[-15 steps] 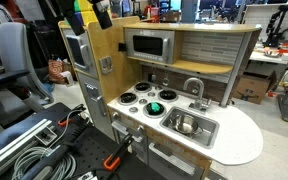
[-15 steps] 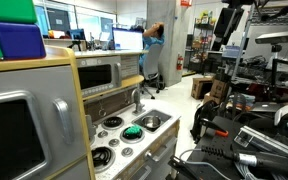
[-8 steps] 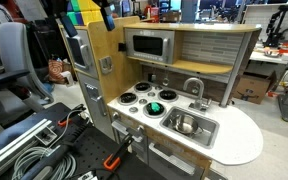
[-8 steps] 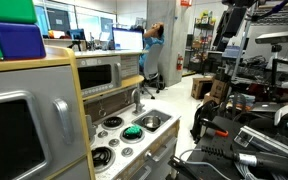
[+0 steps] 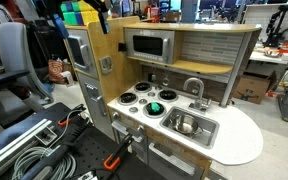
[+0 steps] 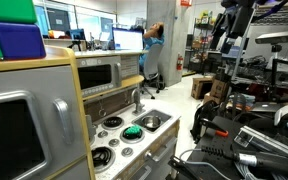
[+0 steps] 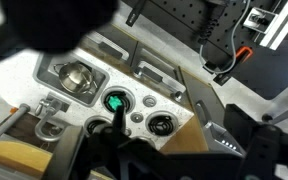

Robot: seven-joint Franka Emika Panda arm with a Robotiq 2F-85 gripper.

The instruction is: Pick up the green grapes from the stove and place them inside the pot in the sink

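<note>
Green grapes (image 5: 155,107) sit on the stove (image 5: 134,93), on the near burner next to the sink (image 5: 207,131), and they lie just as they did a second ago. In the other exterior picture the same green cluster (image 6: 132,131) rests on its black burner, with the stove (image 6: 112,143) running toward the camera and the sink (image 6: 165,119) on its far side. The pot (image 5: 187,125) stands inside the sink basin, apart from the grapes, and it has not shifted either; it shows as a shiny round shape (image 6: 151,122) beneath the curved faucet (image 6: 136,97). What has changed is the arm: its dark gripper (image 5: 99,14) hangs high at the far left over the toy kitchen's tall cabinet, and compared with the earlier frames it has turned but hardly shifted, well apart from the stove. In an exterior view the arm (image 6: 232,25) at the upper right has likewise moved a little. The wrist view looks down from a height on the grapes (image 7: 115,101), the stove (image 7: 136,106) and the pot (image 7: 76,77) in the sink (image 7: 44,67), with dark, blurred gripper parts across the bottom edge. The fingers are spread wide open; nothing is seen between them. A microwave (image 5: 147,45) sits in the cabinet behind the stove.
</note>
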